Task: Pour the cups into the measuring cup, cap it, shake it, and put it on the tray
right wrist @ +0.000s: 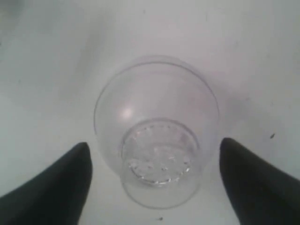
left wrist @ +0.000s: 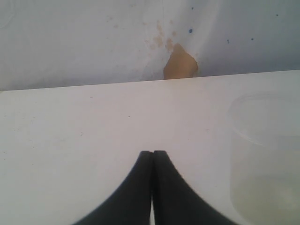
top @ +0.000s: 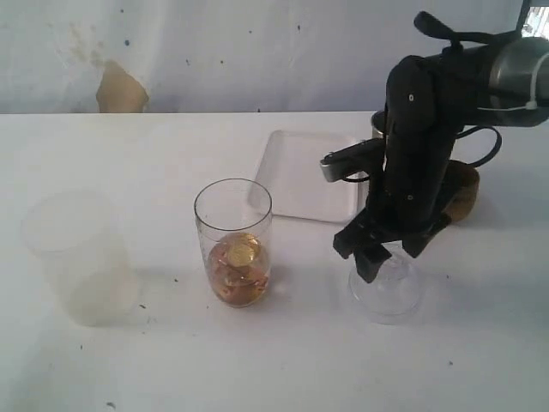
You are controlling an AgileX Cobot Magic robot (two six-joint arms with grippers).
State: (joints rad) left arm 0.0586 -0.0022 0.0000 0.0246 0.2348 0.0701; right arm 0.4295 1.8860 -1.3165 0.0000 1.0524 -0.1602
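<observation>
Right wrist view pretty much says it all: the cap (right wrist: 157, 140) sits straight below the right gripper (right wrist: 154, 146), its short neck pointing up at the camera. The two black fingers (right wrist: 56, 187) are spread wide on either side of it, so the jaws are released and nothing is held as far as I can see. The cap stands rim-down on the white table (top: 274, 369) with its axis vertical, so I'd guess the next bit is just a straight drop and a pinch on that neck. It's a clear dome with a dotted ring around the neck, and honestly hard to pick out against the table. From the exterior view, the measuring cup (top: 233, 240) stands upright and uncovered to the left of the cap. It sits near the front of the tray (top: 300, 172), with brownish stuff and gold bits in its lower part. The right arm is clearly the nearer one. The left gripper (left wrist: 153, 154) is clenched on nothing, way over by the frosted cup (left wrist: 262, 154). The wooden cup (top: 463, 193) peeks out behind the right arm.
</observation>
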